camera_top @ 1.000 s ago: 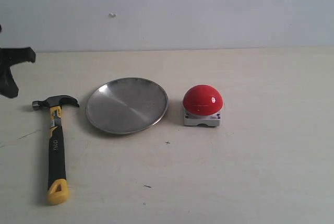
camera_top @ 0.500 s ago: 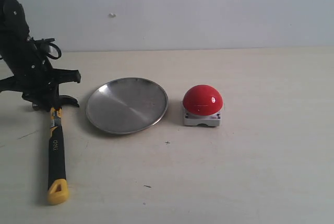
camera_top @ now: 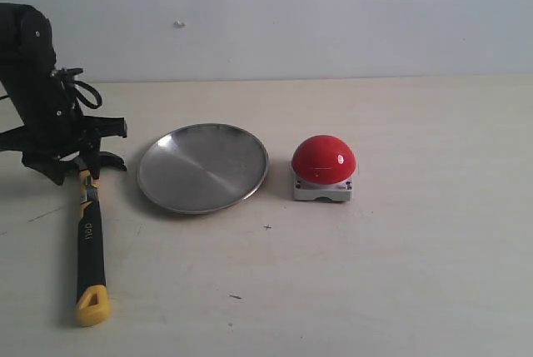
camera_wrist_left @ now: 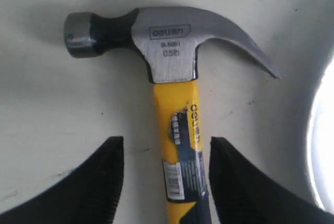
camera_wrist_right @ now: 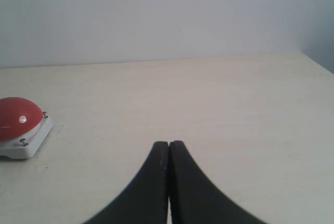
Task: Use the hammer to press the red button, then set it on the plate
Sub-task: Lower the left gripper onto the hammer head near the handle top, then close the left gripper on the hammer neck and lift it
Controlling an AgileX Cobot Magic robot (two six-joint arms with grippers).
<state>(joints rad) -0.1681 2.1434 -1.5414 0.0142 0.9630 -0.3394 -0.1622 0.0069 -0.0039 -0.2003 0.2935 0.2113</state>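
The hammer [camera_top: 90,236] lies flat on the table at the left, head toward the wall, yellow end nearest the front edge. My left gripper [camera_top: 79,166] hangs over its yellow neck [camera_wrist_left: 177,130], open, one finger on each side with gaps to the handle. The head [camera_wrist_left: 167,41] shows whole in the left wrist view. The silver plate [camera_top: 202,167] sits to the hammer's right, with nothing on it. The red button [camera_top: 323,160] stands right of the plate on its grey base. My right gripper [camera_wrist_right: 168,144] is shut on nothing, away from the red button [camera_wrist_right: 18,113]; the exterior view does not show it.
A pale wall [camera_top: 291,16] rises behind the beige table [camera_top: 416,274]. The plate's rim [camera_wrist_left: 321,145] lies close beside my left gripper's finger.
My left arm came in from the left edge and dropped over the hammer's neck, then sank a little lower. Hammer, plate and button have not moved.
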